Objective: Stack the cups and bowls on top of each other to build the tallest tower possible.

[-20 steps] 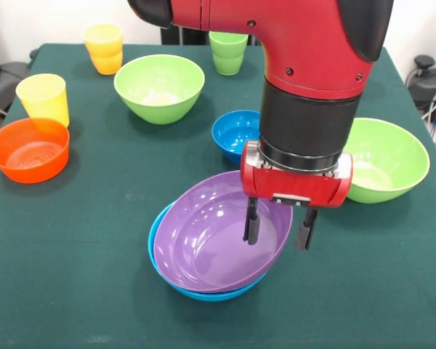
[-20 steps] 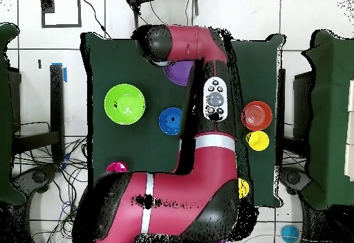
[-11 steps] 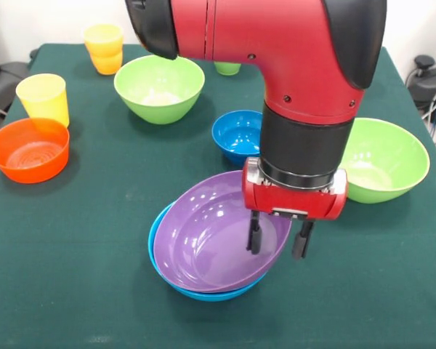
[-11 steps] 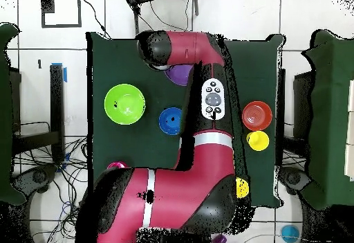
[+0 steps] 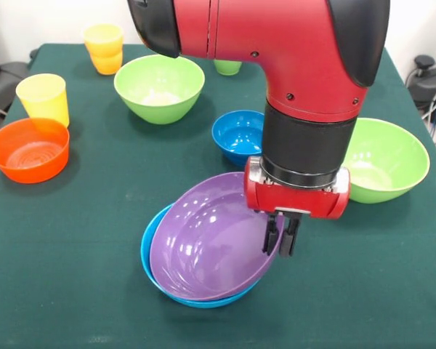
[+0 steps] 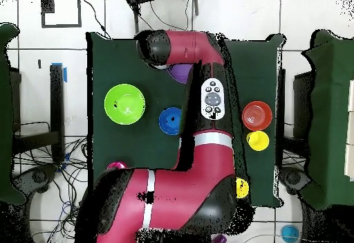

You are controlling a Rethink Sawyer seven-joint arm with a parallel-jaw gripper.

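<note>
The arm (image 5: 276,43) is glossy red with black joint caps and a black wrist collar above a steel ring. Small dark screws dot the shell (overhead, a white button pad (image 6: 212,99) shows).

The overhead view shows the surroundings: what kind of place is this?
Probably a robotics lab: a table with a green cloth on a tiled floor, loose cables beside it, and a red robot arm.

Glossy plastic bowls (image 5: 208,247), matt cloth (image 5: 73,247)

green-clothed table (image 5: 80,240) carries bowls (image 5: 158,87), cups (image 5: 43,97), blue bowl (image 5: 156,273) under purple.
</note>
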